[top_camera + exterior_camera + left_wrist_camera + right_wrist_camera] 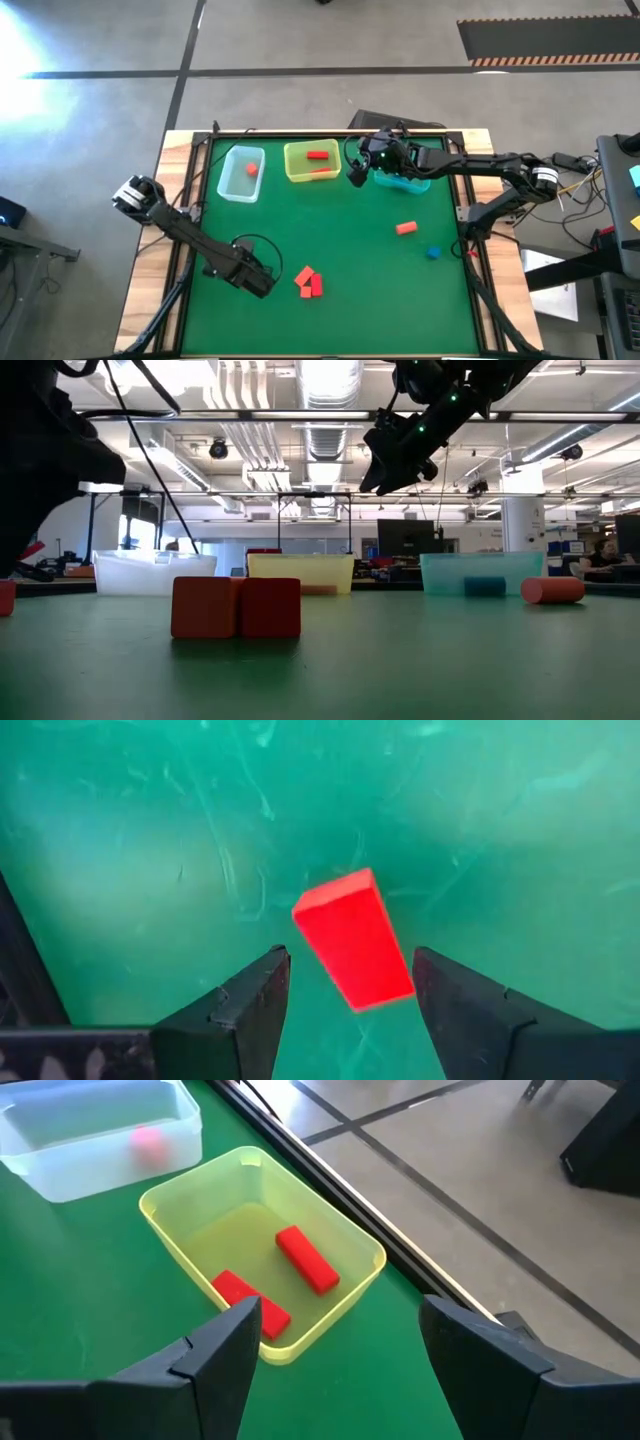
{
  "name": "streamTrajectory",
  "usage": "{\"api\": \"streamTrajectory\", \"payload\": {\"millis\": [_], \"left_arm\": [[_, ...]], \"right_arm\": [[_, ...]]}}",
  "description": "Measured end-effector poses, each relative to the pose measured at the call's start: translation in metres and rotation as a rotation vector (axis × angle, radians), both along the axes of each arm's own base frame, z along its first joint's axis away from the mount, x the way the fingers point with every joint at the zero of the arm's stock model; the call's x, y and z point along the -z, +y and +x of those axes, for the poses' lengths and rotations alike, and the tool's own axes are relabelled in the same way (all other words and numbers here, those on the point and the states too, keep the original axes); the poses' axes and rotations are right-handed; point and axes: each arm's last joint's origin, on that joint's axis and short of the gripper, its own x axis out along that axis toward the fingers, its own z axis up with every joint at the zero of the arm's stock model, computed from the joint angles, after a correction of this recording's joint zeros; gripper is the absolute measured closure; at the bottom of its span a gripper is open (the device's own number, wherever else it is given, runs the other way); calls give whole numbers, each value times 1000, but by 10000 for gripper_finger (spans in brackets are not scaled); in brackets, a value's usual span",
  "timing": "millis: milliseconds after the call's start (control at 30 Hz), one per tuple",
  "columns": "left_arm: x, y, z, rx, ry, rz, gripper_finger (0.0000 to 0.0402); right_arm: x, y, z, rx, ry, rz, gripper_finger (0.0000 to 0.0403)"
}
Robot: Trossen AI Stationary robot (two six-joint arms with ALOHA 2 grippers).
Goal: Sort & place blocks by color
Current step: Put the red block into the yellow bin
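My left gripper (264, 284) points down near the table's front left, open. In its wrist view a red block (352, 952) lies on the green mat between the two fingers, with a gap on each side. Just to the right sit three more red blocks (309, 283), touching one another. An orange-red block (405, 228) and a blue block (433, 253) lie at the right. My right gripper (358, 170) hangs open, high above the mat beside the yellow bin (362, 1245), which holds two red blocks (306, 1260). The clear bin (228, 178) holds one orange-red block (250, 169).
The teal bin (408, 184) stands at the back right, partly under my right arm, with a blue block (485, 587) inside. All three bins line the far edge. Open green mat (360, 260) lies in the middle.
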Motion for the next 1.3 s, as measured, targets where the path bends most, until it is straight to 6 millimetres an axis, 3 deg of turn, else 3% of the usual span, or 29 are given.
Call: {"api": "streamTrajectory", "payload": {"millis": [367, 633, 733, 900, 1000, 1133, 1300], "left_arm": [[5, 4, -2, -4, -3, 36, 206], [23, 5, -4, -27, -55, 11, 207], [24, 6, -4, -26, -62, 28, 223], [25, 7, -5, -26, -59, 33, 283], [25, 7, -5, -26, -60, 34, 285], [20, 8, -2, -19, -88, 30, 285], [-4, 25, 12, 56, -197, 80, 285]], "right_arm": [[1, 1, 0, -7, 8, -3, 145], [3, 1, -1, -9, 14, -4, 145], [3, 1, -1, -10, 15, -4, 145], [3, 1, -1, -13, 19, -10, 145], [3, 1, -1, -14, 19, -10, 145], [3, 1, -1, -14, 20, -10, 145], [6, 2, -2, -14, 30, -6, 145]]}}
